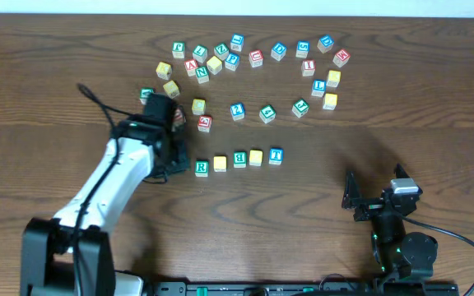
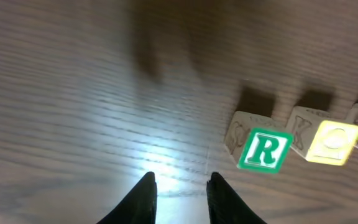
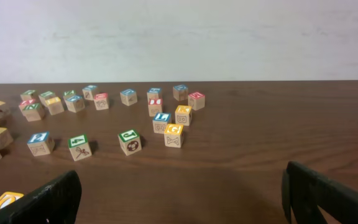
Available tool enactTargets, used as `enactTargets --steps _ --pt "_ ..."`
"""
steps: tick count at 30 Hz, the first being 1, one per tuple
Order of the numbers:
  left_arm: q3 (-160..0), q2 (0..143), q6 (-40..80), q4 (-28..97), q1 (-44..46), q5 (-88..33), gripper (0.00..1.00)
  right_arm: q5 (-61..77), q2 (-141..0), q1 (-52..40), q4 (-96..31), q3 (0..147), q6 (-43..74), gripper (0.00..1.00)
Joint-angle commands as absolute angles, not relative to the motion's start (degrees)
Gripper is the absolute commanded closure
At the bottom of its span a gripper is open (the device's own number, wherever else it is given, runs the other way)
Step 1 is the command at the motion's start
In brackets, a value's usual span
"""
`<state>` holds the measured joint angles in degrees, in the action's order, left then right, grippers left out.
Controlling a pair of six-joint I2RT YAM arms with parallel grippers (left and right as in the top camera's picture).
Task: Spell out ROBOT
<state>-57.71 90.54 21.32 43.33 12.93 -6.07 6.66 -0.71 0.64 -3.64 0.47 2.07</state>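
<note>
I have the left gripper [image 2: 181, 182] low over the bare table [image 1: 385, 123], its 2 fingers a little apart with only wood grain showing between them, so it grips nothing. The green R block [image 1: 202, 167] sits just beside it, ahead and to the right in the left wrist view and not touching either finger.

From the R block a row of 5 runs away from this gripper: a yellow block [image 1: 220, 163], the green B block [image 1: 239, 158], a second yellow block [image 1: 256, 156], then the blue T block [image 1: 276, 154]. The row's long axis goes left to right across the overhead view, drifting slightly toward the far edge at the T end. The yellow faces are washed out. The nearer one looks like an O in the wrist view, but I can't confirm the second.

The right gripper [image 3: 179, 194] is parked well apart from the row, spread wide and empty. The spare blocks [image 1: 237, 57] lie farther back.

I judge the word laid out. Any straightening falls to the left arm, which is much nearer.
</note>
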Motion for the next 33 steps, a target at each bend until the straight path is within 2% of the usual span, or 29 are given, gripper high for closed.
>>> enactTargets --steps 1,7,16,33 --pt "-57.2 94.7 23.4 41.9 13.8 -2.9 0.75 6.6 -0.4 0.4 -3.8 0.3 1.2 0.01" --pt "-57.2 98.2 22.7 38.9 14.2 -2.5 0.78 6.6 -0.4 0.4 -3.8 0.3 1.2 0.01" --pt "-57.2 98.8 22.6 37.1 20.2 -2.6 0.78 6.6 -0.4 0.4 -3.8 0.3 1.2 0.01" --pt "-57.2 98.9 22.8 32.4 22.2 -5.0 0.78 6.6 -0.4 0.4 -3.8 0.3 1.2 0.01"
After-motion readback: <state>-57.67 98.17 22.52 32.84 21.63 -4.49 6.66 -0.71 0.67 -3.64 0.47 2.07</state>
